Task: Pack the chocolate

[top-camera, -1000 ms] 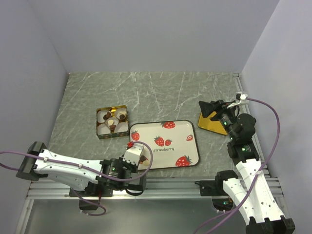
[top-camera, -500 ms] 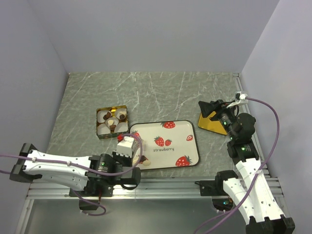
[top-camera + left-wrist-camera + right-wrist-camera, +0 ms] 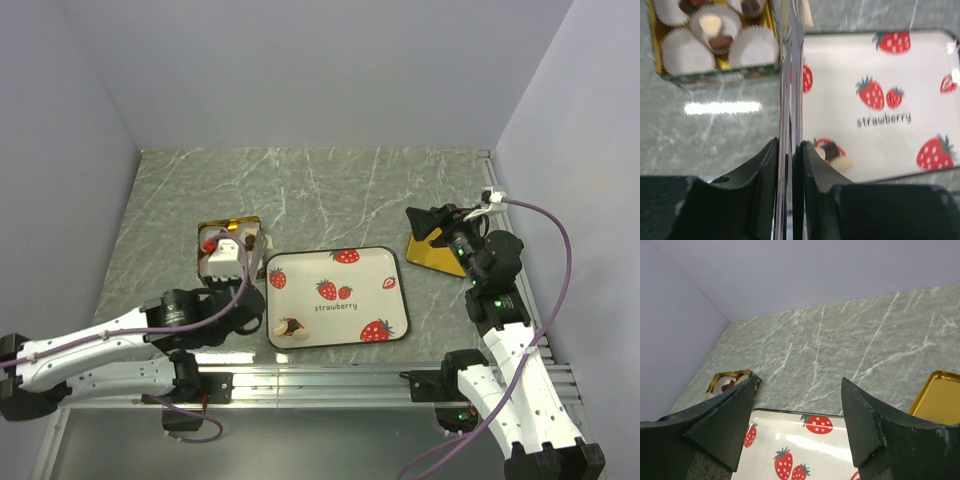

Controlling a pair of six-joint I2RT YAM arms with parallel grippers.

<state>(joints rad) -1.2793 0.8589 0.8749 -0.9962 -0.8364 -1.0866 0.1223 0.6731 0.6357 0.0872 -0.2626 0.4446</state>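
Observation:
My left gripper (image 3: 232, 262) is shut on a pair of thin metal tongs (image 3: 790, 75) and hovers by the gold tin's (image 3: 204, 232) near right edge. A cream bit (image 3: 807, 15) shows at the tongs' far end; I cannot tell if it is held. The tin (image 3: 715, 76) holds white paper cups, some with dark and cream chocolate (image 3: 715, 32). A dark and cream chocolate cluster (image 3: 290, 328) lies in the strawberry tray's (image 3: 350, 300) near left corner; it also shows in the left wrist view (image 3: 832, 152). My right gripper (image 3: 425, 225) is open and empty, raised at the right.
A gold lid (image 3: 432, 257) lies right of the tray, under my right gripper; its corner shows in the right wrist view (image 3: 940, 392). Grey walls close the table at the left, back and right.
My left arm has swung from the tray's near left corner leftward and away, to the gold tin, with the tongs. The right arm has not moved.

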